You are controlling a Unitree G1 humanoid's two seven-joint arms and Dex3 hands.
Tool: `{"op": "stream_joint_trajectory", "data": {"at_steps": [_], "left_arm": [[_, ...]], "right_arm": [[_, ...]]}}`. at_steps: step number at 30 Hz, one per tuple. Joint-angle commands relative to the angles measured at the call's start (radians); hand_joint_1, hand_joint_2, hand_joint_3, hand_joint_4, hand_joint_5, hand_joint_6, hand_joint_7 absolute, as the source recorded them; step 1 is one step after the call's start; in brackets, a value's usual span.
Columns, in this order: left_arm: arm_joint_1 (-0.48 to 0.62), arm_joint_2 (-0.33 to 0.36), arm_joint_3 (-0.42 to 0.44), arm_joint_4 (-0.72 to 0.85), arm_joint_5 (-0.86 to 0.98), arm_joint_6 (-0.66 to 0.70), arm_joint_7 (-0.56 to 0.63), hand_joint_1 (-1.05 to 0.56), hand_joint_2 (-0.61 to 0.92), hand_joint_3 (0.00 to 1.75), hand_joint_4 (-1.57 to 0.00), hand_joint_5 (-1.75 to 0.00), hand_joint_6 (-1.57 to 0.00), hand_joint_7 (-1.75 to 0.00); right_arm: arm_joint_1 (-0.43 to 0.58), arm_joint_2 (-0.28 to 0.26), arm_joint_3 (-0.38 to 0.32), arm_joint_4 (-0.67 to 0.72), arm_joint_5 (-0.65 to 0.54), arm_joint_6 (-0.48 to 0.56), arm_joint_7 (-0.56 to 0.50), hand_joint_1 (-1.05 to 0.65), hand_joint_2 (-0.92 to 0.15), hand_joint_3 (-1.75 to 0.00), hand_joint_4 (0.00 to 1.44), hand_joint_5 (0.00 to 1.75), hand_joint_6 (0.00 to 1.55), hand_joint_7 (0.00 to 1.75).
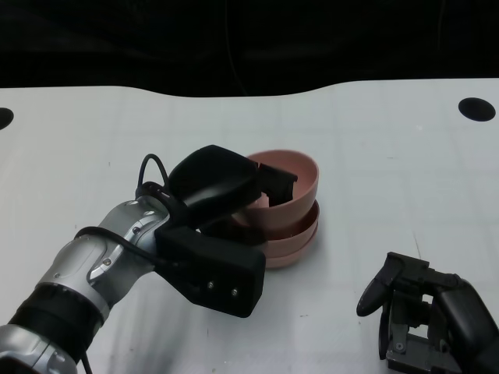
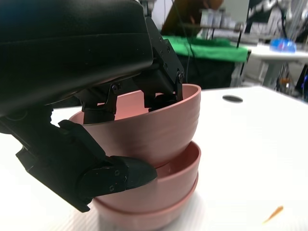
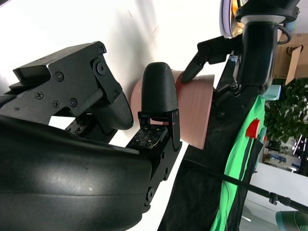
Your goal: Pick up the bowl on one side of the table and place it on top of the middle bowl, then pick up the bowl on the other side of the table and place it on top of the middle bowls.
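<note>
Two pink bowls (image 1: 295, 240) sit nested at the table's middle. A third pink bowl (image 1: 295, 181) rests tilted on top of them, its opening facing up. My left hand (image 1: 212, 187) grips this top bowl (image 2: 161, 130), with fingers (image 2: 161, 79) hooked over the near rim and the thumb (image 2: 118, 175) pressed against the outer wall above the lower bowls (image 2: 166, 195). My right hand (image 1: 427, 313) lies at the lower right, apart from the stack, fingers apart and holding nothing. In the right wrist view its fingers (image 3: 159, 91) stand before the far bowl (image 3: 195, 113).
Round black holes mark the white table (image 1: 390, 156) at the far right (image 1: 476, 109) and the far left edge (image 1: 3, 118). A small orange speck (image 2: 273, 214) lies on the table near the stack. A green-covered table (image 2: 207, 48) stands beyond.
</note>
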Motion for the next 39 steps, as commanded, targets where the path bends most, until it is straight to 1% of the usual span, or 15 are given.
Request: {"op": "stream_joint_trajectory", "data": {"at_steps": [1,2,3,4,6,7,10,15,24,26,28,36,37,38,39], "left_arm": [[-0.028,0.017,-0.006,-0.002,-0.006,-0.001,-0.027,-0.28,0.72,0.52,-0.76,-1.28,-0.88,-0.58],[-0.029,0.023,-0.012,-0.012,0.006,0.007,-0.039,-0.29,0.78,0.41,-0.75,-1.21,-0.9,-0.46],[-0.027,0.028,-0.014,-0.027,0.013,0.02,-0.057,-0.38,0.86,0.31,-0.63,-0.88,-0.8,-0.25],[-0.024,0.032,-0.015,-0.042,0.018,0.035,-0.074,-0.44,0.89,0.28,-0.57,-0.67,-0.72,-0.14],[-0.018,0.037,-0.016,-0.07,0.023,0.06,-0.096,-0.5,0.91,0.27,-0.52,-0.44,-0.63,-0.04],[-0.013,0.04,-0.017,-0.086,0.027,0.073,-0.102,-0.59,0.92,0.31,-0.43,-0.34,-0.52,-0.02],[0.001,0.053,-0.016,-0.132,0.039,0.101,-0.112,-0.75,0.92,0.45,-0.21,-0.22,-0.3,0.0],[0.029,0.065,-0.001,-0.195,0.019,0.136,-0.131,-0.83,0.92,0.53,-0.05,-0.18,-0.17,0.0],[0.118,0.117,0.074,-0.295,-0.046,0.102,-0.093,-0.82,0.92,0.52,0.0,-0.23,-0.16,0.0],[0.168,0.126,0.11,-0.314,-0.084,0.057,-0.048,-0.77,0.92,0.49,0.0,-0.41,-0.22,-0.03],[0.208,0.125,0.138,-0.324,-0.113,0.019,-0.011,-0.74,0.92,0.47,-0.01,-0.48,-0.25,-0.04],[0.399,0.043,0.254,-0.315,-0.312,-0.197,0.143,-0.52,0.92,0.28,0.0,-1.12,-0.44,-0.16],[0.426,0.037,0.265,-0.324,-0.323,-0.223,0.154,-0.51,0.92,0.28,0.0,-1.19,-0.41,-0.27],[0.445,0.033,0.274,-0.33,-0.329,-0.241,0.161,-0.48,0.92,0.31,0.0,-1.33,-0.23,-0.72],[0.456,0.029,0.281,-0.333,-0.332,-0.255,0.164,-0.47,0.92,0.32,0.0,-1.38,-0.14,-0.92]], "right_arm": [[0.0,-0.002,-0.002,-0.016,-0.004,0.002,0.0,-0.03,-0.35,-1.52,0.91,1.75,0.81,1.47],[0.0,-0.002,-0.002,-0.016,-0.004,0.002,0.0,-0.03,-0.35,-1.52,0.91,1.75,0.81,1.47],[0.0,-0.001,-0.002,-0.016,-0.005,0.002,-0.001,-0.04,-0.35,-1.52,0.91,1.75,0.82,1.47],[-0.001,-0.001,-0.002,-0.015,-0.003,0.002,0.0,-0.04,-0.35,-1.52,0.92,1.75,0.82,1.47],[-0.002,0.0,-0.003,-0.013,-0.001,0.0,0.0,-0.04,-0.34,-1.52,0.92,1.75,0.82,1.47],[-0.002,-0.001,-0.002,-0.013,-0.003,0.0,0.0,-0.04,-0.34,-1.52,0.92,1.75,0.82,1.47],[-0.003,-0.001,-0.003,-0.012,-0.001,-0.001,0.002,-0.04,-0.34,-1.52,0.92,1.75,0.82,1.47],[-0.001,-0.001,-0.006,-0.013,0.005,0.002,0.005,-0.04,-0.35,-1.52,0.91,1.75,0.82,1.47],[-0.001,-0.002,-0.007,-0.008,0.002,-0.007,0.007,-0.03,-0.35,-1.52,0.91,1.75,0.82,1.47],[0.002,-0.002,-0.007,-0.013,0.003,-0.003,0.007,-0.03,-0.35,-1.52,0.91,1.75,0.82,1.47],[0.003,-0.002,-0.007,-0.013,0.001,-0.007,0.008,-0.03,-0.35,-1.52,0.92,1.75,0.82,1.47],[0.002,-0.004,-0.006,-0.008,-0.008,-0.013,0.007,-0.03,-0.35,-1.52,0.91,1.75,0.82,1.47],[0.002,-0.004,-0.005,-0.008,-0.009,-0.014,0.007,-0.03,-0.35,-1.52,0.91,1.75,0.82,1.47],[0.003,-0.003,-0.005,-0.008,-0.009,-0.015,0.007,-0.03,-0.35,-1.52,0.91,1.75,0.82,1.47],[0.003,-0.003,-0.005,-0.008,-0.008,-0.015,0.007,-0.03,-0.35,-1.52,0.91,1.75,0.82,1.47]]}}
